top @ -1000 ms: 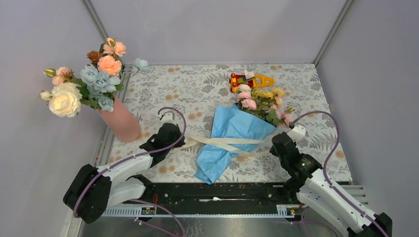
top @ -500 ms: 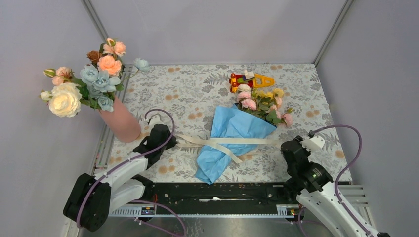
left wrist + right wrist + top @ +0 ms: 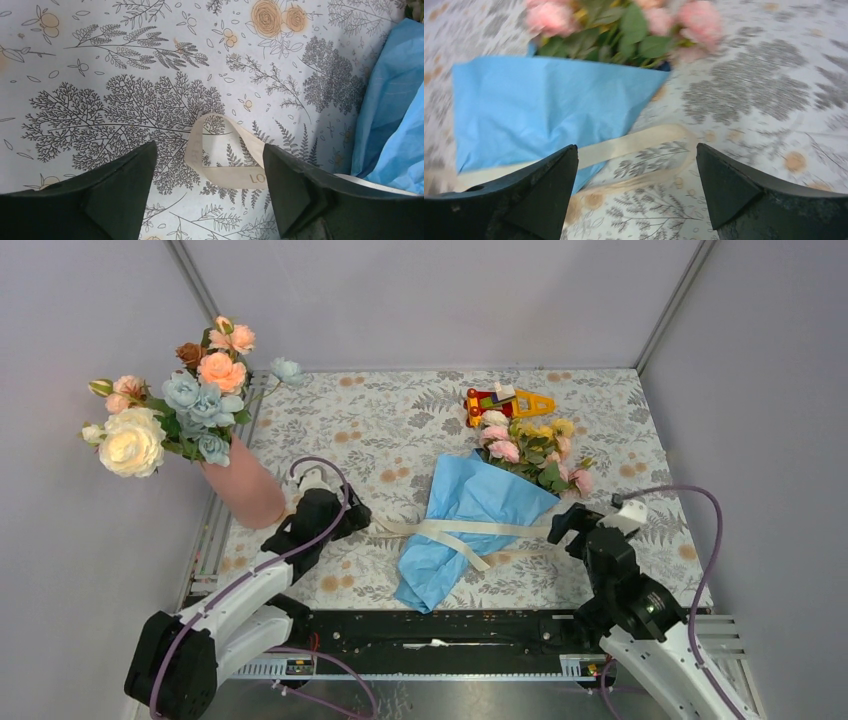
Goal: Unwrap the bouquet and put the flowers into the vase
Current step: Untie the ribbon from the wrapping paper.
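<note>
The bouquet (image 3: 478, 508) lies in its blue paper (image 3: 440, 560) on the table (image 3: 380, 430), well apart from the vase (image 3: 245, 490). Its ribbon (image 3: 220, 167) just went slack: my left claw (image 3: 209, 150) and right claw (image 3: 636, 152) have both let go, jaws spread, so the paper comes next

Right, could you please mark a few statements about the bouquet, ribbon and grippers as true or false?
1. Both the left gripper and the right gripper stand open. True.
2. The bouquet lies on the table, wrapped in blue paper. True.
3. The left gripper clamps the ribbon. False: the ribbon lies loose on the table between its open fingers.
4. The vase is empty. False: it holds large peach, blue and cream blooms.
</note>
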